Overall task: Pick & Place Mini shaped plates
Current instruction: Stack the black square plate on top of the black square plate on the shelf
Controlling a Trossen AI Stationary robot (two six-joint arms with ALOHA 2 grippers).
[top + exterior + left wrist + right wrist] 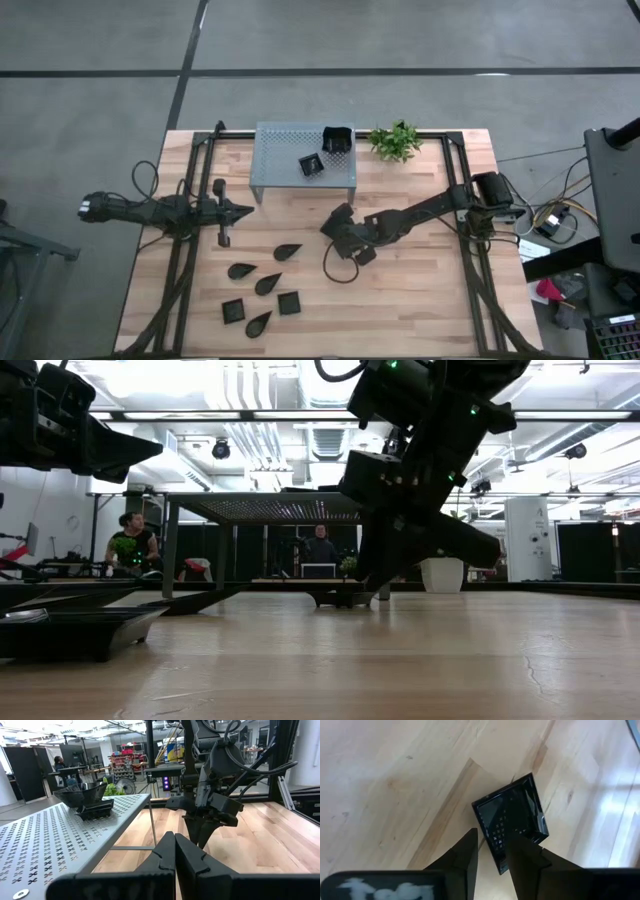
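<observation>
At the table's near edge, around 7 o'clock from its centre, a loose cluster of mini shaped plates (262, 295) was seen: small squares and leaf forms, all lying flat and apart from each other. A little farther, near the centre of the table (430, 290), the right gripper (492, 851) was placed low over one small square plate (512, 820). In the right wrist view its two fingers were seen on both sides of the plate's near rim, with one finger over the inner face and the other outside. The fingers were still apart around that rim, so the plate was judged to be not gripped yet. At 9 o'clock the left gripper (240, 211) was kept waiting with its fingers pressed fully together and nothing between them. Farthest, at 12 o'clock, the grey perforated shelf (275, 160) was found with two more plates on it: a flat square (310, 165) and a deeper one (337, 141) at its right corner; a green plant (396, 141) was standing just beside the shelf.

The plates were judged to be light, stiff and glossy, therefore slippery and probably easy to chip. It was judged best that each plate is taken by its raised rim, at the middle of one side.
</observation>
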